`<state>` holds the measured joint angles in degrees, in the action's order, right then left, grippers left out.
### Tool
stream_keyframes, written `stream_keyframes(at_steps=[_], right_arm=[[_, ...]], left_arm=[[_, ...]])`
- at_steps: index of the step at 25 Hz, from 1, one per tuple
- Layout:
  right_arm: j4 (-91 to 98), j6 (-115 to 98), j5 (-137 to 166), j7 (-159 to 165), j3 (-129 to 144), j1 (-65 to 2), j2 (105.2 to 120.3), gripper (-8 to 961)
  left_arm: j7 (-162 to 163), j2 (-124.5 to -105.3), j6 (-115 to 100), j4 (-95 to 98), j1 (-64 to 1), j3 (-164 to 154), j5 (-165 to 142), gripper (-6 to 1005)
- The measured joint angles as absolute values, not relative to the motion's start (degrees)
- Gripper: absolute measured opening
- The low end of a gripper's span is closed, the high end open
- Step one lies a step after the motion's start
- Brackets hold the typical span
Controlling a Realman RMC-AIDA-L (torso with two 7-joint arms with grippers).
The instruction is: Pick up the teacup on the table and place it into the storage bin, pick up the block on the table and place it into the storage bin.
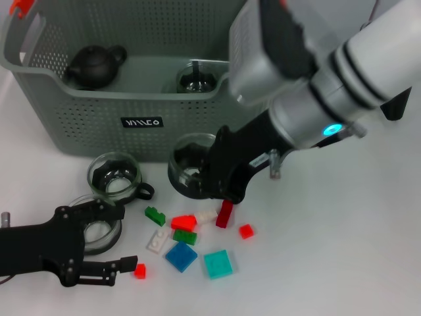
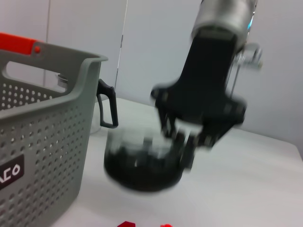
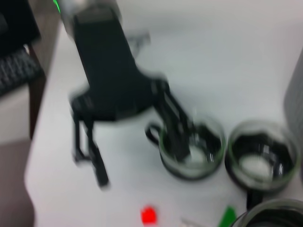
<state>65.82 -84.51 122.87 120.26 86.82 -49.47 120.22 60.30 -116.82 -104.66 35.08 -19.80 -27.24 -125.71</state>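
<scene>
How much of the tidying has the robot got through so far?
Some is done: a glass cup and a black teapot already sit in the grey basket. Right now the right gripper grips a third cup in front of the basket. Two more cups and all the coloured blocks remain on the table. The left gripper sits open beside them.

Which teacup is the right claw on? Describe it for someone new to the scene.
Start at the grey-green storage bin with its black label. Three glass teacups are in front of it. The one meant is rightmost, nearest the bin's front wall, and the only one with the right claw over its rim.
</scene>
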Motion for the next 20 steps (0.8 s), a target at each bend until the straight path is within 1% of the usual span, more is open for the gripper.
stream_keyframes(at_steps=[5, 11, 15, 20], right_arm=[[76.3, -92.0, 119.1, 124.7, 81.5, -49.2, 120.30, 62], [85.9, -93.4, 119.4, 127.3, 74.7, -52.3, 120.25, 63], [84.9, -86.2, 123.7, 126.1, 71.7, -54.8, 120.23, 63], [75.7, -73.3, 128.0, 122.0, 70.6, -58.5, 120.09, 63]], left_arm=[[60.3, -116.88, -104.8, 35.0, -20.1, -27.2, -125.9, 928], [60.3, -116.89, -104.9, 35.1, -20.2, -27.2, -125.8, 928], [60.1, -116.95, -104.9, 35.1, -20.4, -27.2, -125.7, 928], [60.0, -117.04, -104.6, 34.8, -20.4, -27.2, -125.7, 928]])
